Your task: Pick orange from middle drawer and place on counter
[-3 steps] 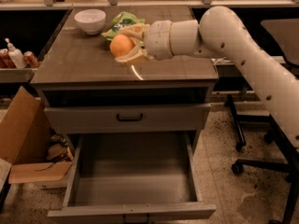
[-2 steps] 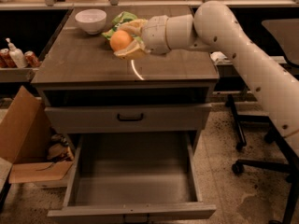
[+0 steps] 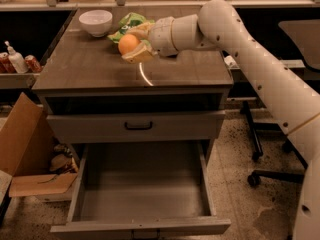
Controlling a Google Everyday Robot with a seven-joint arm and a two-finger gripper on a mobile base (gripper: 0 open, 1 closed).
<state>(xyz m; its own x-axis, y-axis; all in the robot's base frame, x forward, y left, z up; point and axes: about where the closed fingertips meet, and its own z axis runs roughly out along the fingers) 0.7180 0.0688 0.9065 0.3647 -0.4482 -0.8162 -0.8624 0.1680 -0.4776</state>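
The orange (image 3: 128, 43) is held between the pale fingers of my gripper (image 3: 134, 44), just above the counter (image 3: 90, 66) near its back middle. The gripper reaches in from the right on a long white arm and is shut on the orange. The middle drawer (image 3: 142, 184) hangs pulled out below, its grey floor bare. A curved white arc streak (image 3: 144, 76) lies on the counter just in front of the gripper.
A white bowl (image 3: 95, 22) stands at the counter's back left. A green bag (image 3: 131, 22) lies behind the gripper. A shut drawer front with a black handle (image 3: 138, 126) is above the open drawer. A cardboard box (image 3: 25, 154) is at left, chair legs (image 3: 265, 159) at right.
The gripper with the orange has moved a little to the left and farther back over the counter. Nothing else has moved.
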